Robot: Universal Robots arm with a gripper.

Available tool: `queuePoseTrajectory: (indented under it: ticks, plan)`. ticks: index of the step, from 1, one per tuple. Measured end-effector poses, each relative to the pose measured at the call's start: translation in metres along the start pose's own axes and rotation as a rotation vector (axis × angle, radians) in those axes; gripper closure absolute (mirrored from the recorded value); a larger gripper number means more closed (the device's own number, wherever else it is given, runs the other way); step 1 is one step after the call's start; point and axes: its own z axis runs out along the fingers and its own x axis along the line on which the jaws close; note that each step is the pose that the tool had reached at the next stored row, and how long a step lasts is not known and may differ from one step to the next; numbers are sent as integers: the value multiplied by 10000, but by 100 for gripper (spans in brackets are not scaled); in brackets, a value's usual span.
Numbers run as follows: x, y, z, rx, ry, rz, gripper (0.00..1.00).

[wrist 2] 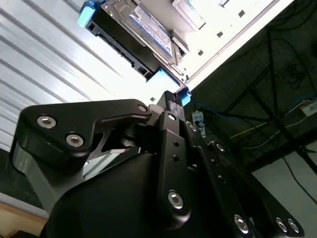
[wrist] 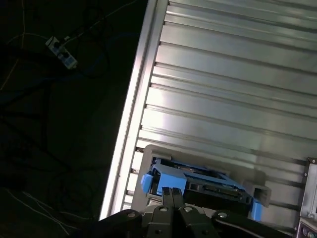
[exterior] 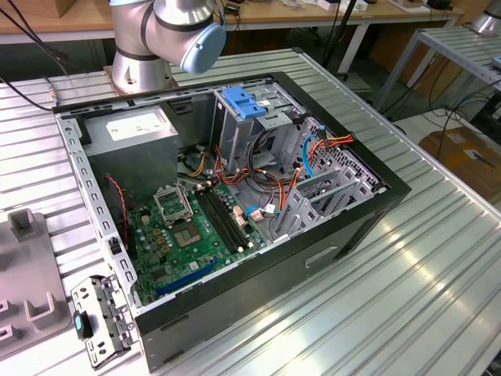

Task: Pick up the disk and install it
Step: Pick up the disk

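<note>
Matt dark casing edged in smooth bright-blue plastic marks the disk (wrist 2: 121, 42), against the table (wrist: 237, 74) of ribbed, glossy bare metal.

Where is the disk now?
In both wrist views the disk lies in a grey holder on the ribbed table, near its edge, just ahead of the tool.

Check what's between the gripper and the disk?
Nothing. In the second wrist view the gripper reaches up to the blue carrier edge of the disk; no gap shows.
</note>
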Motion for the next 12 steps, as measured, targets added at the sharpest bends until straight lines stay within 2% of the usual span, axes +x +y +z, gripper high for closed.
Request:
queuePoseTrajectory:
  ticks: [5,12]
  plan:
    - [-1,0,7,49,42,-1262,89]
    - [0,-2,9,93,75,-2362,89]
